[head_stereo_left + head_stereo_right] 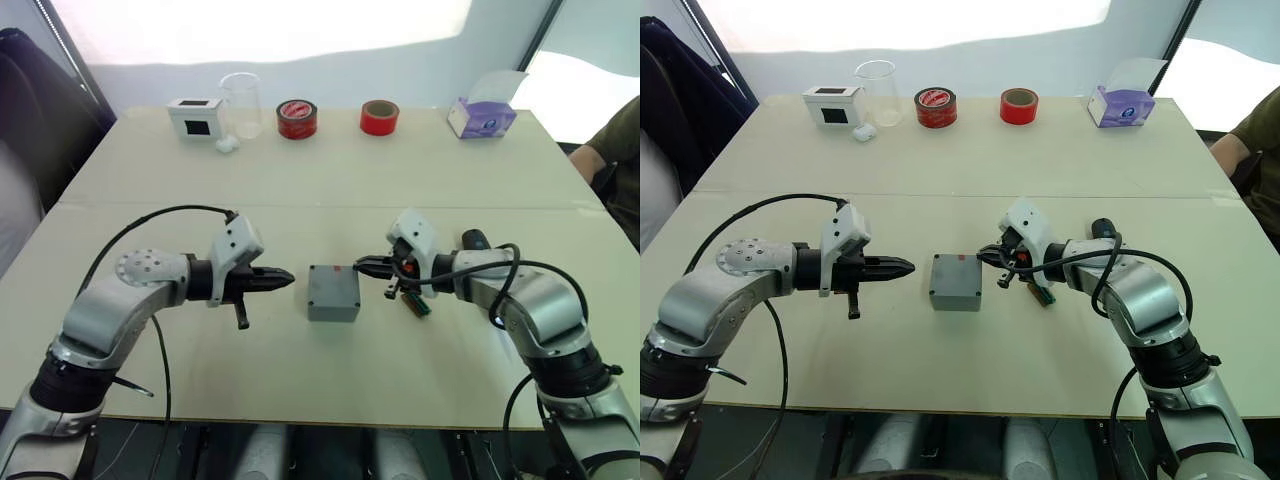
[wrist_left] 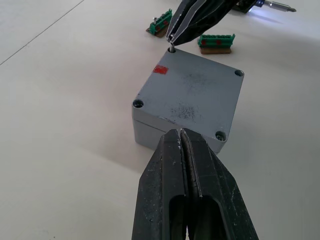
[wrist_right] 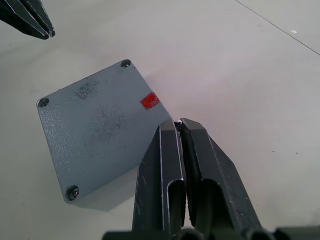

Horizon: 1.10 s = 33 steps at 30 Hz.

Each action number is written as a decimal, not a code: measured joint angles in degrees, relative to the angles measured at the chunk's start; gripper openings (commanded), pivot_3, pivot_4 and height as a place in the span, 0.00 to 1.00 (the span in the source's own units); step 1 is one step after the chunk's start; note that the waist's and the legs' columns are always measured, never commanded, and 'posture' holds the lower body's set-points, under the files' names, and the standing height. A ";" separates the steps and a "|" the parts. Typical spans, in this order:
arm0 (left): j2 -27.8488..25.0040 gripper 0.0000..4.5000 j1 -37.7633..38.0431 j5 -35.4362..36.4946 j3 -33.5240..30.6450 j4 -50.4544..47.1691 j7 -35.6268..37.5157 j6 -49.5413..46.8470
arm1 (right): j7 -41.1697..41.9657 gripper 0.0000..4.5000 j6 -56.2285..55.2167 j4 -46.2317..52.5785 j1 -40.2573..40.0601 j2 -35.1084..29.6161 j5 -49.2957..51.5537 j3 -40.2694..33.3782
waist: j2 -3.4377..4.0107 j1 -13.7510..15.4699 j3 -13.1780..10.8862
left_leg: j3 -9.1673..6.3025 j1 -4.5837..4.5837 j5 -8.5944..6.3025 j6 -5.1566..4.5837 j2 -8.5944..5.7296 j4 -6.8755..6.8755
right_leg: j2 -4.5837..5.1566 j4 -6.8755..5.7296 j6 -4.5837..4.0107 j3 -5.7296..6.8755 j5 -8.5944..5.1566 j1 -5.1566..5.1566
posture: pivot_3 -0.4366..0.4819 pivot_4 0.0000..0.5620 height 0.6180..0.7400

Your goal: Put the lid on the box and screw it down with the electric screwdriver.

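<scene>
Already the lid [image 2: 192, 95] sits on the box [image 1: 333, 293] in the middle of the frame. Three corner screws are in. The right hand [image 2: 172, 42] pinches a tiny screw over the last corner. The left hand [image 1: 283, 279] is pressed together.

2 head eyes overhead, 2 wrist views close on lid [image 2: 192, 95]
</scene>
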State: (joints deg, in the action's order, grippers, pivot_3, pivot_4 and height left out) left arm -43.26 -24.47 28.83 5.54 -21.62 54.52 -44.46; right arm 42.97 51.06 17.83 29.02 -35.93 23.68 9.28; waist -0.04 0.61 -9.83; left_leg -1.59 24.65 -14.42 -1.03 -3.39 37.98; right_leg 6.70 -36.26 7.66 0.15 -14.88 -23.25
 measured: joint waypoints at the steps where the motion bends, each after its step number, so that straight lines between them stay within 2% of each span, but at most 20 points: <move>1: 0.00 0.00 0.00 0.00 0.00 0.02 0.00 0.00 | 0.02 0.01 -0.26 -0.22 0.00 0.00 -0.20 0.16 | 0.00 0.00 0.00 | 0.00 0.00 0.00 0.00 0.00 0.00 | 0.00 0.00 0.00 0.00 0.00 0.00 | 0.48 0.27 1.00; 2: 0.00 0.00 0.00 0.00 0.00 0.03 0.00 0.01 | 0.06 0.01 -0.36 -0.37 0.00 0.00 -0.39 0.32 | 0.00 0.00 0.00 | 0.00 0.00 0.00 0.00 0.00 0.00 | 0.00 0.00 0.00 0.00 0.00 0.00 | 0.48 0.27 1.00; 3: 0.00 0.00 0.00 -0.01 0.00 0.03 0.00 0.01 | 0.07 0.13 -0.50 -0.65 0.00 0.00 -0.52 0.43 | 0.00 0.00 0.00 | 0.00 0.00 0.00 0.00 0.00 0.00 | 0.00 0.00 0.00 0.00 0.00 0.00 | 0.48 0.27 1.00; 5: 0.00 0.00 0.00 -0.01 0.00 0.03 0.00 0.01 | 0.01 0.25 -0.95 -1.19 0.01 0.00 -0.99 0.44 | 0.00 0.00 0.00 | 0.00 0.00 0.00 0.00 0.00 0.00 | 0.00 0.00 0.00 0.00 0.00 0.00 | 0.48 0.27 1.00; 8: 0.01 0.00 -0.01 -0.01 0.00 0.04 -0.01 0.01 | 0.13 0.56 -1.29 -1.47 0.01 -0.05 -1.11 0.35 | 0.00 -0.04 0.00 | 0.00 0.00 0.00 0.00 0.00 0.00 | 0.00 0.00 0.00 0.00 0.00 0.00 | 0.48 0.27 1.00; 9: 0.01 0.00 -0.01 -0.01 0.00 0.04 -0.02 0.02 | 0.20 0.61 -1.30 -1.48 0.01 -0.16 -1.11 0.35 | 0.00 -0.04 0.00 | 0.00 0.00 0.00 0.00 0.00 0.00 | 0.00 0.00 0.00 0.00 0.00 0.00 | 0.48 0.27 1.00; 13: 0.07 0.00 -0.01 0.04 0.00 0.03 -0.03 0.02 | 0.52 0.96 -1.27 -1.48 0.00 -1.11 -1.00 -0.14 | 0.00 0.02 0.00 | 0.00 0.00 0.00 0.00 0.00 0.00 | 0.00 0.00 0.00 0.00 0.00 0.00 | 0.48 0.27 1.00; 14: 0.12 0.00 -0.01 0.07 0.00 0.03 -0.03 0.02 | 0.59 1.00 -1.22 -1.48 0.01 -1.19 -0.93 -0.48 | 0.00 0.01 0.00 | 0.00 0.00 0.00 0.00 0.00 0.00 | 0.00 0.00 0.00 0.00 0.00 0.00 | 0.48 0.27 1.00; 18: 1.70 0.00 -0.88 0.46 0.03 0.07 -0.02 0.23 | 1.65 1.00 1.70 -1.40 0.03 -2.19 1.53 -2.91 | 0.00 0.11 0.00 | 0.00 0.00 0.00 0.00 0.00 0.00 | 0.00 0.00 0.00 0.00 0.00 0.01 | 0.48 0.27 1.00; 20: 3.10 0.00 -2.58 0.56 0.25 0.12 0.05 0.65 | 1.85 1.00 5.18 -1.79 1.50 -3.48 4.20 -6.73 | 0.00 0.12 0.00 | 0.00 0.00 0.00 0.00 -0.01 0.02 | 0.01 0.00 0.00 0.00 0.00 0.03 | 0.48 0.27 1.00; 25: 4.88 0.00 -4.10 0.32 2.37 0.33 0.55 1.54 | 3.25 1.00 9.15 -5.89 6.41 -9.65 6.76 -13.13 | 0.00 0.00 0.00 | 0.01 -0.01 0.00 -0.01 0.01 -0.03 | -0.01 0.03 -0.01 0.00 -0.01 0.02 | 0.48 0.27 1.00; 29: 5.22 0.00 -4.87 -0.02 4.34 0.58 1.93 3.06 | 4.94 1.00 14.29 -12.17 9.00 -15.39 7.37 -12.53 | 0.02 0.02 -0.02 | 0.05 -0.01 0.00 -0.01 0.00 -0.02 | 0.03 0.01 -0.01 -0.01 0.00 0.02 | 0.48 0.27 1.00; 33: 5.04 0.00 -5.48 -0.12 5.06 -0.38 3.65 5.03 | 2.87 1.00 16.85 -22.76 17.06 -20.72 3.08 -11.67 | 0.02 -0.08 -0.02 | 0.07 -0.01 -0.01 -0.02 0.01 -0.03 | 0.04 0.04 -0.01 -0.02 -0.01 0.01 | 0.48 0.27 1.00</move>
State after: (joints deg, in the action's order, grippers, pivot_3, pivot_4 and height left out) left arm -38.22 -29.94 28.71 10.61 -22.00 58.16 -39.43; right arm 45.84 67.91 -4.93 46.09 -56.65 26.76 -2.39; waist -0.01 0.54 -9.85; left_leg -1.51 24.64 -14.44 -1.05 -3.38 37.95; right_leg 6.74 -36.22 7.65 0.13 -14.89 -23.24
